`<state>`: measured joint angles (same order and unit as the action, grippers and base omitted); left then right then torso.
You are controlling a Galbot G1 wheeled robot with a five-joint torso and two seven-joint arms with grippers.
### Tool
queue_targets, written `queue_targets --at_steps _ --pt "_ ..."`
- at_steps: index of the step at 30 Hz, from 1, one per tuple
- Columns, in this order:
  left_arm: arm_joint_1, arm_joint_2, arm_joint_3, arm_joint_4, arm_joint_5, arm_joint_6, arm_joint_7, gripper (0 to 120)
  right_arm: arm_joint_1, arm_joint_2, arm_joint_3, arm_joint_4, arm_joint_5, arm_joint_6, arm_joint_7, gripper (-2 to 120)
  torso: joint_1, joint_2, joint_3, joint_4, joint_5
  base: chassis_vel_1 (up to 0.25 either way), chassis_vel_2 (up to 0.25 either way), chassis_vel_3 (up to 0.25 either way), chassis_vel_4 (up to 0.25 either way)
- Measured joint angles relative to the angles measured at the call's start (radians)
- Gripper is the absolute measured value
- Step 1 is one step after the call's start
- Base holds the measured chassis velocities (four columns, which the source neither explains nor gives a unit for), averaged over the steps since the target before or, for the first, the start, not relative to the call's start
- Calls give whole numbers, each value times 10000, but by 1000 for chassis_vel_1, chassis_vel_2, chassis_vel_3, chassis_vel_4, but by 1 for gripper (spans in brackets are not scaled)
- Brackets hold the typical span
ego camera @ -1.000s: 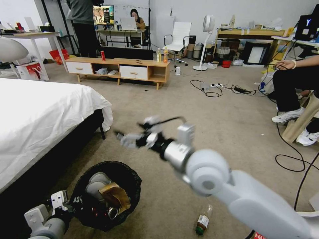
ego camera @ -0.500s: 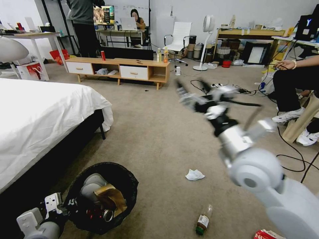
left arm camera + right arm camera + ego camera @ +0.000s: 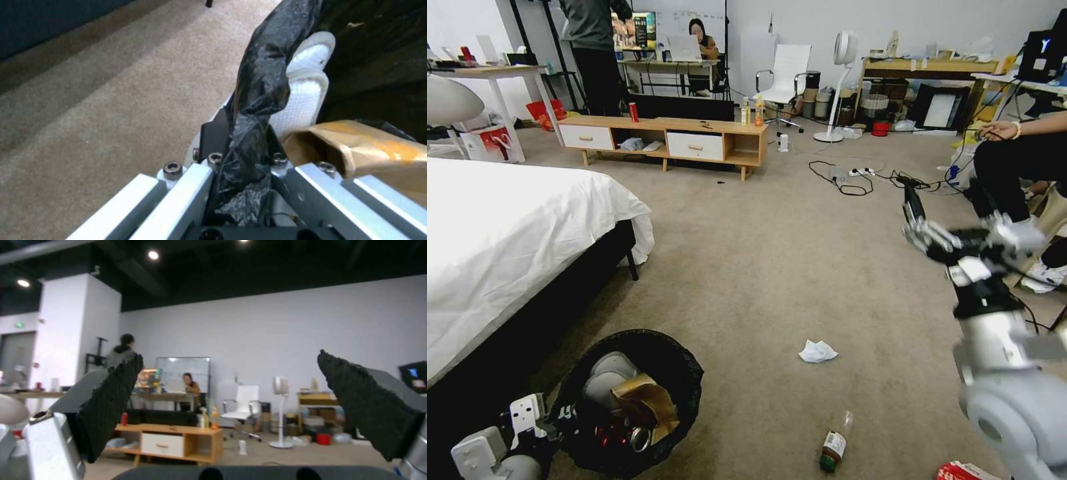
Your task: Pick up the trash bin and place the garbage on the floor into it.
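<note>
At the lower left we hold the small round bin lined with a crinkly black plastic bag [image 3: 684,373] just beside the dark bed base, our left gripper [image 3: 242,156] clamped on its bagged rim. Inside it lie a crumpled brown paper bag [image 3: 644,403], a crushed red can [image 3: 620,437] and some white material. On the flat beige-grey carpet [image 3: 747,267] a crumpled white tissue [image 3: 818,351] lies well apart from the bin, a small clear bottle with a green cap [image 3: 835,443] lies nearer us, and a red-and-white packet [image 3: 964,472] sits at the bottom edge. Our right gripper [image 3: 954,230] is raised at the right, well above the carpet, its black-padded jaws spread wide and holding nothing.
</note>
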<state>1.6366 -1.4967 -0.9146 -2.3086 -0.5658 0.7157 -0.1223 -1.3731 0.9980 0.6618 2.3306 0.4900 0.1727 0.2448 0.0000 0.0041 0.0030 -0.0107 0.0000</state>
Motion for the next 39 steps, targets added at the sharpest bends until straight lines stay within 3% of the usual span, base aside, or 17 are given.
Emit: queue_targets --at_steps 3,9,16,39 --pt "6 -8 17 -13 14 -14 18 2 -243 178 128 25 -212 48 -24 100 0 0 0 0 -1 0 0 0 0" --pt "-21 -89 157 -11 176 -53 152 2 -1218 1509 204 -25 -2089 522 40 100 0 0 1 -2 -1 0 0 0 0" --pt "-6 -77 169 11 191 -71 174 2 -1530 2178 14 -93 -2864 563 258 100 0 0 1 -1 -1 0 0 0 0" --pt "-9 -106 171 75 236 -175 313 2 -1590 2169 -104 -214 -2929 550 284 100 0 -1 2 -1 -1 -9 -8 -9 -11"
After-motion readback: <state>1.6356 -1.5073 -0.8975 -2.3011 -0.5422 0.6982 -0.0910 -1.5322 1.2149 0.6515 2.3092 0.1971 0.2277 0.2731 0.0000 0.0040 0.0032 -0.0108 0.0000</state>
